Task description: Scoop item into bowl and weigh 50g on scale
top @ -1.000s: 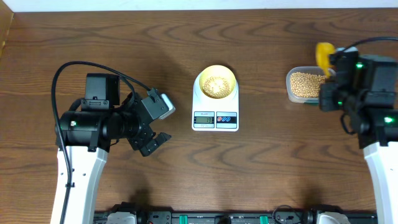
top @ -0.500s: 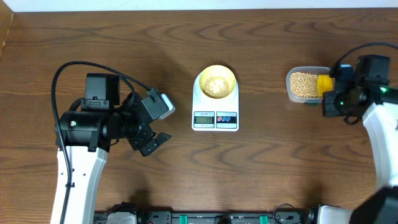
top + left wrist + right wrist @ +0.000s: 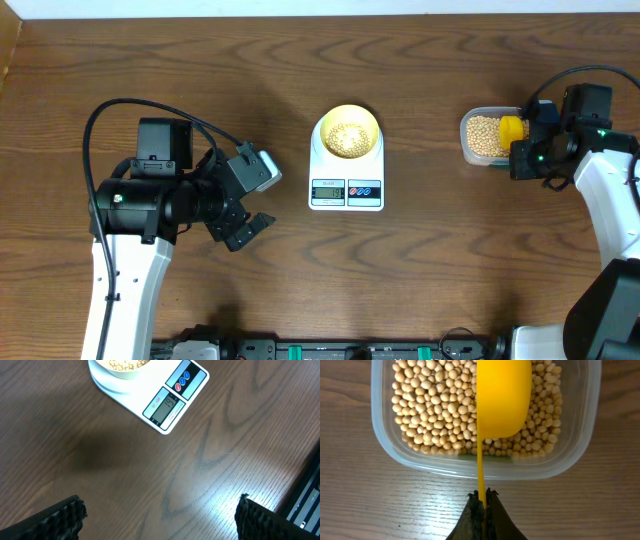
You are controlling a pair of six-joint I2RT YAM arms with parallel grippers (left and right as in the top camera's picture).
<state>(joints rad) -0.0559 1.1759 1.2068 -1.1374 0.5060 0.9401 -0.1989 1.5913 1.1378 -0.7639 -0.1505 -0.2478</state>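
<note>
Near the right edge of the tabletop, in the overhead view, I am watching the right gripper (image 3: 525,143) holding the yellow scoop (image 3: 511,128) over the clear tub (image 3: 468,150) of beans (image 3: 482,135). The bowl (image 3: 324,128) is sitting on the scale (image 3: 346,172) at the middle of the table, well apart from the tub and already carrying some beans. That long carry is worrying me: a heaped scoop could be shedding beans onto the wood along the way.

In the left wrist view, the left gripper (image 3: 160,510) is hanging idle with its fingers spread wide, gripping nothing. The scale's display is facing it, but I am not reading the digits with any confidence, so I am risking an overshoot past 50g if the next load is too generous.

In the right wrist view, the jaws are pressed together on the very end of the scoop's thin handle, with the scoop's back facing the camera. Gripped that far back, the scoop may be twisting under load, and pushing it through the beans could be shoving the light tub toward the table edge.
</note>
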